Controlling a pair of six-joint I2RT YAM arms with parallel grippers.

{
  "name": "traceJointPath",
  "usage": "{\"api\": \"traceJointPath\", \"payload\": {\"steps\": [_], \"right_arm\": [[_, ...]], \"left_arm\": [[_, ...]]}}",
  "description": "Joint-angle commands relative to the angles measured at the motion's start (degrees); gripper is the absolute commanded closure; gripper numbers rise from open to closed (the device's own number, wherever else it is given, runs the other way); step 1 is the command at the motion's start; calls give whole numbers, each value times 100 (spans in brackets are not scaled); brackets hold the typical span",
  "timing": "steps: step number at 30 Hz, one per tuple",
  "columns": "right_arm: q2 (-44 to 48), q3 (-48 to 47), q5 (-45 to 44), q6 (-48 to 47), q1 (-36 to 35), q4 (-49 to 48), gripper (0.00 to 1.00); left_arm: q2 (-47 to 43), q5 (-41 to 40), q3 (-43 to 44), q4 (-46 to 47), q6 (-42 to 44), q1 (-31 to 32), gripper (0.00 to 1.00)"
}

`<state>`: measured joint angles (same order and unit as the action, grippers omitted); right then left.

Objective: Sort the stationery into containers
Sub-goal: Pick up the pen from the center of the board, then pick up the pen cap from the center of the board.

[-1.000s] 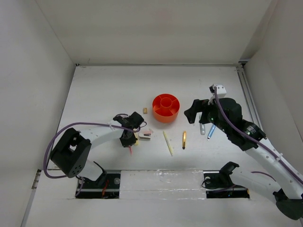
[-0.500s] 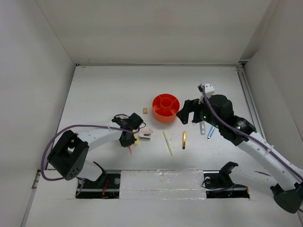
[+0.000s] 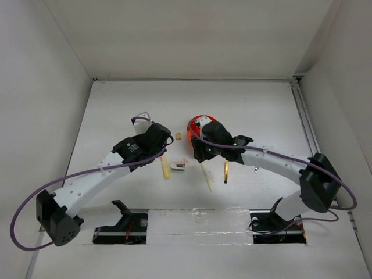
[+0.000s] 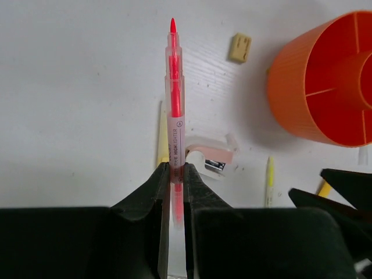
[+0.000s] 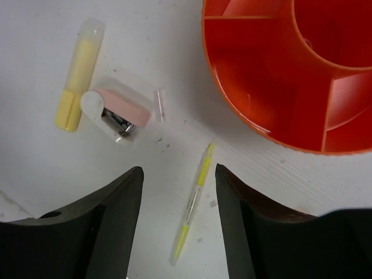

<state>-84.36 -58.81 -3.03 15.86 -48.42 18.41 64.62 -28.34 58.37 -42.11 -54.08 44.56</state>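
White counter [image 3: 116,110], matte, with white panels [image 3: 192,35] on three sides. Metal rail [image 3: 303,113] along its right edge. Glossy strip [image 3: 197,224] at the near edge.

The left claw [image 4: 174,170] and right claw [image 5: 178,174] are matt black plastic. Pinched in the left claw, the pink highlighter [image 4: 173,87] has a clear glossy plastic barrel over a pink core. Ahead and right of it, the orange organiser [image 4: 296,87] is glossy plastic with a finely ribbed outer wall. Left of the right claw, the stapler [image 5: 119,107] is smooth pink and white plastic with bright metal inside. Beyond the left claw, the tan block [image 4: 239,47] looks matt. The white table [image 4: 75,87] is matt, faintly grained
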Motion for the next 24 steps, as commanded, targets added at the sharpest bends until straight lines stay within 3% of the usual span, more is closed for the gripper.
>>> {"api": "traceJointPath", "payload": {"steps": [1, 12, 24], "right_arm": [[-387, -569, -242, -30, -105, -664, 42], [-1697, -1071, -514, -83, -361, -866, 46], [-2146, -1124, -875, 84, -466, -919, 52]], "left_arm": [[-256, -646, 245, -316, 416, 9, 100], [-1065, -708, -106, 184, 873, 9, 100], [-1338, -409, -282, 519, 1128, 9, 100]]}}
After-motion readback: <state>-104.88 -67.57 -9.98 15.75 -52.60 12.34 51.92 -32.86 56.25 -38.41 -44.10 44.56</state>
